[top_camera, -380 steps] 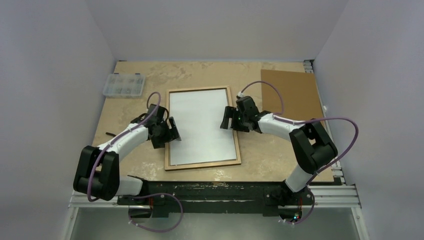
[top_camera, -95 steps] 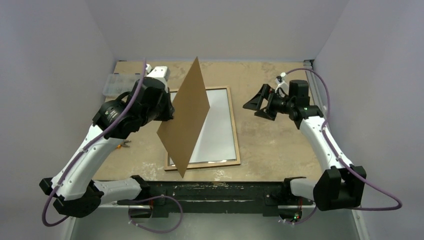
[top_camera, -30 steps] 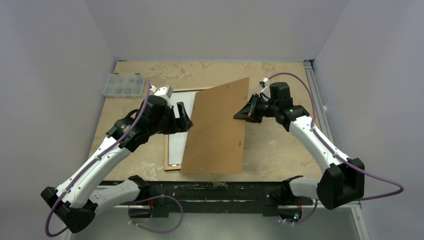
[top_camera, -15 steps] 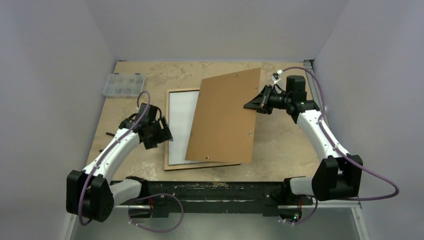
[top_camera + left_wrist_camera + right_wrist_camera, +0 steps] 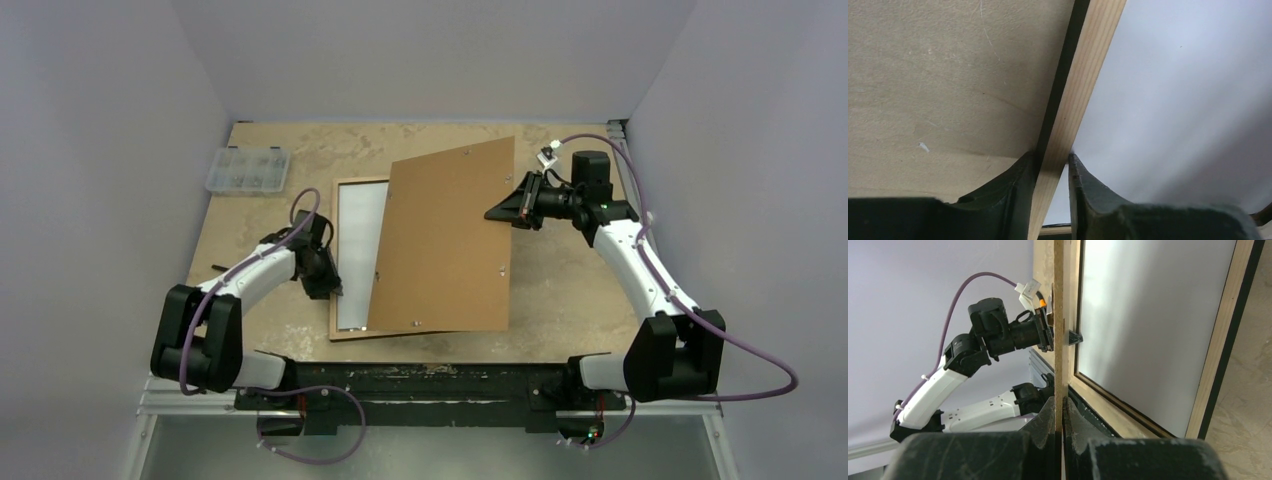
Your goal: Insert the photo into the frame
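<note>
The frame [image 5: 334,215] lies flat on the table with its tan wood back up. Inside it lies a white sheet [image 5: 358,250], the photo with its plain side showing; no picture is visible. My left gripper [image 5: 328,275] straddles the frame's left rail [image 5: 1083,85], one finger against the outer black edge and one against the inner edge. My right gripper [image 5: 497,212] is shut on the right edge of the brown backing board [image 5: 445,240]. The board hangs tilted over the right part of the frame, and its thin edge [image 5: 1058,315] shows in the right wrist view.
A clear plastic parts box [image 5: 247,169] sits at the back left of the table. A small dark item [image 5: 217,268] lies near the left edge. Grey walls close in the back and both sides.
My left gripper dropped to the table and closed around the frame's left rail. The backing board, held by my right gripper, was lifted up over the frame.
</note>
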You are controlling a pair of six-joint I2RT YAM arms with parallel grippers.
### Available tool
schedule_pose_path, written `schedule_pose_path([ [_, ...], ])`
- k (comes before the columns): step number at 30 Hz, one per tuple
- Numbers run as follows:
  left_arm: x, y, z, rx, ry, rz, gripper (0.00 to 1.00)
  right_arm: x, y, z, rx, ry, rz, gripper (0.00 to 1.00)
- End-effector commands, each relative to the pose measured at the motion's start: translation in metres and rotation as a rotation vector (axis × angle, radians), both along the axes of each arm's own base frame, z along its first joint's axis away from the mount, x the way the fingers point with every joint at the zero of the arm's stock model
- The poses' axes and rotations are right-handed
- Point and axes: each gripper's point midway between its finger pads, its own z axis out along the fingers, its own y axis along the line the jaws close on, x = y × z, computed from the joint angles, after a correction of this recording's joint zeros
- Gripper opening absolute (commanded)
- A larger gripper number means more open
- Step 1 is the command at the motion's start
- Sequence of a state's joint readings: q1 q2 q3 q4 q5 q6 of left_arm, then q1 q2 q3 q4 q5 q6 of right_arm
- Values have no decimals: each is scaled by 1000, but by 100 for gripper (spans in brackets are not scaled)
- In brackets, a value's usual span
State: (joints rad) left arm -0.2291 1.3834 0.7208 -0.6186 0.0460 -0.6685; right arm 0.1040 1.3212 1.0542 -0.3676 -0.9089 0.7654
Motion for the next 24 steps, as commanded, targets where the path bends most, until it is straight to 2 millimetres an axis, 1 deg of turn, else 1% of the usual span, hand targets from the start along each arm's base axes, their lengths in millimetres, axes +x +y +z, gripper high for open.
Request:
schedule_pose_path([
  [1,16,-10,6,-33,-58,-68,21,-4,4,31,61,-97,57,0],
  [7,16,-37,11,6,-64,-181,0,-3,0,25,57,-91,60,0],
  [11,15,-66,11,5,-56,-240,0,-4,-7,20,42,-97,62,0],
  [17,13,-97,10,-17,-81,-312,0,-11,-20,16,18,-98,67,0],
  [21,8,-105,7,8,-73,-345,0,-13,-26,13,-15,-104,62,0],
  [24,4,-107,4,-5,-64,-326,0,-14,-27,7,-24,-102,65,0],
])
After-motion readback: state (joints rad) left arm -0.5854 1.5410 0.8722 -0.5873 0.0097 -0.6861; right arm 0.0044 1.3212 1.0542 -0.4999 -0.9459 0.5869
